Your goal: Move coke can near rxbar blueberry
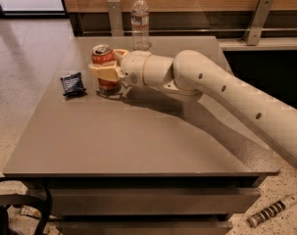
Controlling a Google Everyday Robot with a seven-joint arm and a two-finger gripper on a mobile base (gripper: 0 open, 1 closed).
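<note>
The coke can (pixel 103 58), red with a silver top, stands upright on the grey table (pixel 138 141) at the left rear. My gripper (pixel 107 68) reaches in from the right and its pale fingers (pixel 105 72) are closed around the can's middle. The rxbar blueberry (pixel 73 84), a small dark blue crinkled wrapper, lies flat on the table just left of the can, a short gap between them. The can's lower part sits at table level behind the near finger.
A clear plastic water bottle (pixel 139 21) stands at the table's back edge, behind and to the right of the can. A wooden wall with metal brackets (pixel 256 21) runs behind the table. My arm (pixel 221 92) crosses the table's right half.
</note>
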